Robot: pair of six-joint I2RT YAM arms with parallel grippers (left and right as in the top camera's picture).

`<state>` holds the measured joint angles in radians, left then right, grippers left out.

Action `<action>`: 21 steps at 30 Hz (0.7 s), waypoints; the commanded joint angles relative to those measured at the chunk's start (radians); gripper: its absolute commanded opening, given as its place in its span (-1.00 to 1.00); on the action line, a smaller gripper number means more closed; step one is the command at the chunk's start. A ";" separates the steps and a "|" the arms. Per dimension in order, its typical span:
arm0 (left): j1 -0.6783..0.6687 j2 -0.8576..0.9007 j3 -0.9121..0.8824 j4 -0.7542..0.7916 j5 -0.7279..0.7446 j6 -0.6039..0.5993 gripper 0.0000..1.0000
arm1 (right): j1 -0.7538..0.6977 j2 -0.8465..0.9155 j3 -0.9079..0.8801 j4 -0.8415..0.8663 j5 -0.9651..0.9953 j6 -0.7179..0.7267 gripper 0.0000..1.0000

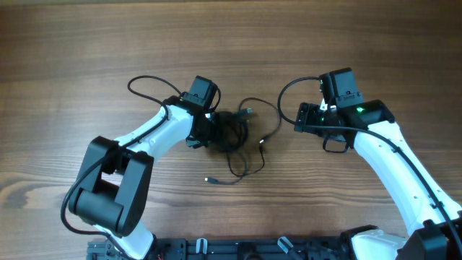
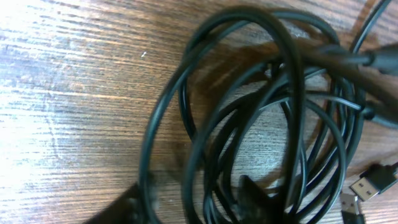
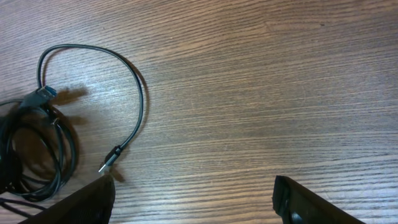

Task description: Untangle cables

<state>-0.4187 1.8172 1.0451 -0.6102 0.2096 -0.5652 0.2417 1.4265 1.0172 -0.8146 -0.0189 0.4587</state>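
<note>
The cables (image 1: 232, 134) lie as a small dark bundle at the table's middle, with thin loops running right to a plug end (image 1: 261, 142) and forward to another end (image 1: 209, 180). My left gripper (image 1: 214, 131) sits at the bundle's left side. In the left wrist view the coil (image 2: 273, 118) fills the middle and right of the frame, and the open fingers (image 2: 194, 202) straddle several strands. My right gripper (image 1: 297, 119) is open and empty, to the right of the loops. The right wrist view shows its wide-open fingers (image 3: 193, 199), the coil (image 3: 37, 149) at far left and a plug tip (image 3: 109, 160) near the left finger.
Bare wooden tabletop (image 1: 86, 58) lies all around. USB plugs (image 2: 373, 180) lie at the coil's lower right edge. A blue-tipped plug (image 3: 43, 93) rests at the top of the coil. Thicker black arm cables (image 1: 148, 83) loop behind each wrist.
</note>
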 commanded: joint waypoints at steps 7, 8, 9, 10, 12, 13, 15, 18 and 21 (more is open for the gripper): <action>-0.004 -0.034 0.028 0.016 0.087 0.029 -0.92 | 0.002 -0.010 0.015 0.022 -0.156 -0.135 0.72; -0.004 -0.065 0.060 0.024 0.192 0.094 -0.92 | 0.002 -0.010 0.015 0.047 -0.272 -0.203 0.72; -0.004 -0.084 0.079 0.027 0.243 0.119 -0.92 | 0.002 -0.010 0.015 0.059 -0.309 -0.219 0.73; -0.004 -0.108 0.100 0.028 0.298 0.142 -0.92 | 0.002 -0.010 0.015 0.071 -0.339 -0.224 0.73; -0.004 -0.153 0.131 0.031 0.394 0.175 -0.92 | 0.002 -0.010 0.015 0.090 -0.367 -0.224 0.75; -0.004 -0.183 0.142 0.040 0.459 0.194 -0.92 | 0.002 -0.010 0.015 0.097 -0.378 -0.224 0.75; -0.004 -0.218 0.144 0.060 0.513 0.196 -0.92 | 0.002 -0.010 0.015 0.105 -0.387 -0.224 0.75; -0.004 -0.274 0.144 0.073 0.555 0.195 -0.92 | 0.002 -0.010 0.015 0.117 -0.387 -0.224 0.76; -0.005 -0.303 0.144 0.077 0.600 0.195 -0.92 | 0.002 -0.010 0.015 0.137 -0.386 -0.221 0.77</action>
<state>-0.4187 1.5486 1.1751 -0.5411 0.6884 -0.3981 0.2417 1.4265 1.0172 -0.6968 -0.3737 0.2581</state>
